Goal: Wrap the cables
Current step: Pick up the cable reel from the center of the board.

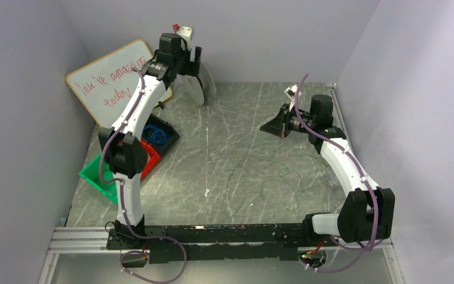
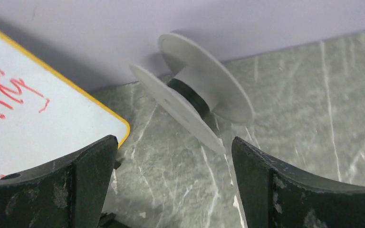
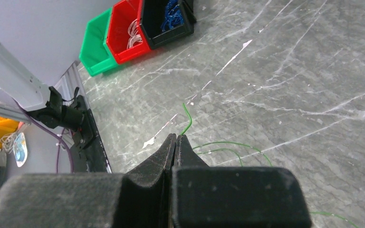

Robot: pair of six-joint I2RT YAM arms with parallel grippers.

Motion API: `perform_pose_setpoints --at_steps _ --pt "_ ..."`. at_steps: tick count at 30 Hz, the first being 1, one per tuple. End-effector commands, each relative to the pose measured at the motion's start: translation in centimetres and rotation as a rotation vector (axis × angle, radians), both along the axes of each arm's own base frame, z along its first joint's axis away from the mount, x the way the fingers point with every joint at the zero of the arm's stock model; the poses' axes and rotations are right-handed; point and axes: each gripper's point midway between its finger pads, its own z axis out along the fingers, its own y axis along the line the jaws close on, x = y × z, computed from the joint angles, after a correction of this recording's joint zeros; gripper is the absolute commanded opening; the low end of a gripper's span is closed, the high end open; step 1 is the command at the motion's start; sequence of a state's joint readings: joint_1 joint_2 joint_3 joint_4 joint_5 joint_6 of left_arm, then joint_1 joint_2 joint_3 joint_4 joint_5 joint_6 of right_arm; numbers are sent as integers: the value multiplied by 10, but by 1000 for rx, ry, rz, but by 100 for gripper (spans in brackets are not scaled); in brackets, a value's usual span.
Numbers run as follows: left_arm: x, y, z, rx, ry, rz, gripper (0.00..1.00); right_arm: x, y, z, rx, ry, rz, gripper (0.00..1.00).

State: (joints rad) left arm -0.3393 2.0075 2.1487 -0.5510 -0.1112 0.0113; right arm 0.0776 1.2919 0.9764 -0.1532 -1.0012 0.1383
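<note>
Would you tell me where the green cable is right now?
The cable trails in loose loops over the table, nearer the right arm; in the right wrist view one end pokes out of the right gripper's shut jaws.

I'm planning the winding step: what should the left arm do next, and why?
Probably ease the left gripper forward and close on the white spool: its jaws stand open, the spool lies just ahead, unheld, while the right gripper is shut on the green cable near its end, apparently ready to wind.
</note>
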Motion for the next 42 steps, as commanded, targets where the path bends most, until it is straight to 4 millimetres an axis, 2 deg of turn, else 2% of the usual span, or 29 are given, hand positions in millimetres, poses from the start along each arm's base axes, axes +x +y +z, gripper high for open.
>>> perform_pose_setpoints --at_steps 1,7,11,15,21,26,30,35,38,42 --pt "37 41 -8 -200 33 201 94 6 -4 15 -9 -97 -12 0" --pt "75 56 -33 -259 38 228 93 8 -6 12 -9 -85 -18 0" --pt "86 53 -34 -309 14 198 92 9 -7 11 -10 -84 -18 0" --pt "86 48 -22 -384 -14 166 92 9 -6 9 -7 -74 -12 0" --pt "87 36 -27 -463 19 145 94 10 -6 6 -9 -64 -9 0" --pt "92 28 -52 -446 56 149 92 8 -6 10 -8 -79 -11 0" --pt "94 21 -68 -420 76 137 82 7 -6 10 -3 -78 -8 0" --pt "97 17 -78 -369 72 129 86 7 -5 9 0 -70 -3 0" --pt "98 13 -81 -352 66 114 80 6 -5 11 2 -73 -2 0" --pt "97 1 -79 -330 54 67 60 6 -5 9 5 -69 -2 0"
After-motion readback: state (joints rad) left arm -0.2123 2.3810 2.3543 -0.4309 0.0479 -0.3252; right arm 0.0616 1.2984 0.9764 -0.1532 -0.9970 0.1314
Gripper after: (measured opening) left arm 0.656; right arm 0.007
